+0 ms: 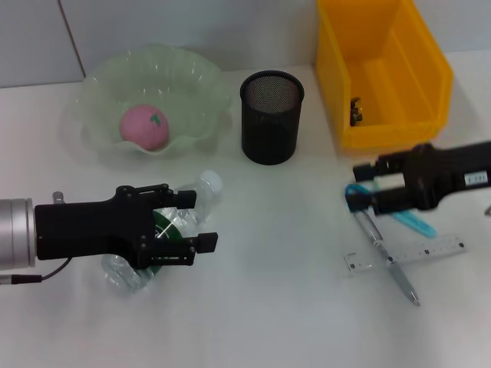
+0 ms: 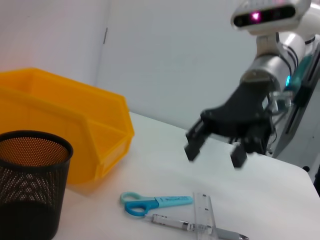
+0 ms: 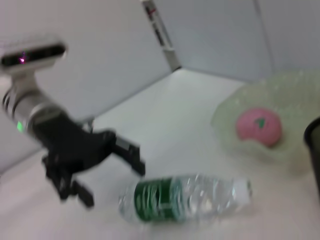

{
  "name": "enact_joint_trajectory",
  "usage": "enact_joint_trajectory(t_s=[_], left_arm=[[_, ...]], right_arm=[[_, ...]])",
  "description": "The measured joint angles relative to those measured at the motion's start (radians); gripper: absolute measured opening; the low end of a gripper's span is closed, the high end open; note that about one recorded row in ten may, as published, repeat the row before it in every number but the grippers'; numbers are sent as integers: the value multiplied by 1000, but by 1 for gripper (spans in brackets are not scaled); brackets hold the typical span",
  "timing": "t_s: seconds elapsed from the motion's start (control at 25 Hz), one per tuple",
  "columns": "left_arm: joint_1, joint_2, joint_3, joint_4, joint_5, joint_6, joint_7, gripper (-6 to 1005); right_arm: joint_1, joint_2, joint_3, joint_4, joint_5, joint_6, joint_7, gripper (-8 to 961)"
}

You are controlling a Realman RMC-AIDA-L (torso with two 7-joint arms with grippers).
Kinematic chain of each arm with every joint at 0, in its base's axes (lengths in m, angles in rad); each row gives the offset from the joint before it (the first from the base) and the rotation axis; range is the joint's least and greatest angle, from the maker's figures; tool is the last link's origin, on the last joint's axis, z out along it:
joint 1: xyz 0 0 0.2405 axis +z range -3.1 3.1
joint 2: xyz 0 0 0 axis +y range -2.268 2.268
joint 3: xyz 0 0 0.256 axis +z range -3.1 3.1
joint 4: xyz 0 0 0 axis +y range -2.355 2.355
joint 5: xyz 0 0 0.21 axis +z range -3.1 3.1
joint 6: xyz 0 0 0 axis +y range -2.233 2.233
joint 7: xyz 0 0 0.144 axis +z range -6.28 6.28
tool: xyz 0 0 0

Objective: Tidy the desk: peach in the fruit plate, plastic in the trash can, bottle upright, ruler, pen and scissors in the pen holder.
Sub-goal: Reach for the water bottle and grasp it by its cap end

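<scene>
A clear bottle with a green label lies on its side. My left gripper hovers open over its middle, apart from it in the right wrist view. The pink peach rests in the green fruit plate. Blue scissors, a pen and a clear ruler lie together at the right. My right gripper is open above the scissors' handle, seen raised over the scissors. The black mesh pen holder stands mid-table. The plastic is the clear bottle.
The yellow trash can stands at the back right with a small dark item inside. In the left wrist view the yellow trash can sits just behind the pen holder. A wall runs behind the table.
</scene>
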Motion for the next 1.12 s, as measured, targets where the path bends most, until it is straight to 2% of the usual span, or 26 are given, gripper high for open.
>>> enact_joint_trajectory(t_s=[0.16, 0.4, 0.68, 0.92, 1.12], left_arm=[[-5, 1, 0, 0, 3, 2, -11, 720], [-11, 1, 0, 1, 11, 2, -29, 717], [-16, -1, 3, 34, 11, 1, -81, 714], [-70, -6, 38, 169, 81, -40, -338, 711], [-149, -7, 115, 298, 228, -95, -590, 709]], right_arm=[[-10, 8, 0, 26, -27, -2, -73, 694], [-39, 35, 7, 30, -25, -3, -163, 692], [-42, 36, 9, 44, -27, 7, -171, 689], [-45, 29, 8, 44, -28, 9, -172, 689], [-48, 26, 8, 42, -35, 10, -173, 689]])
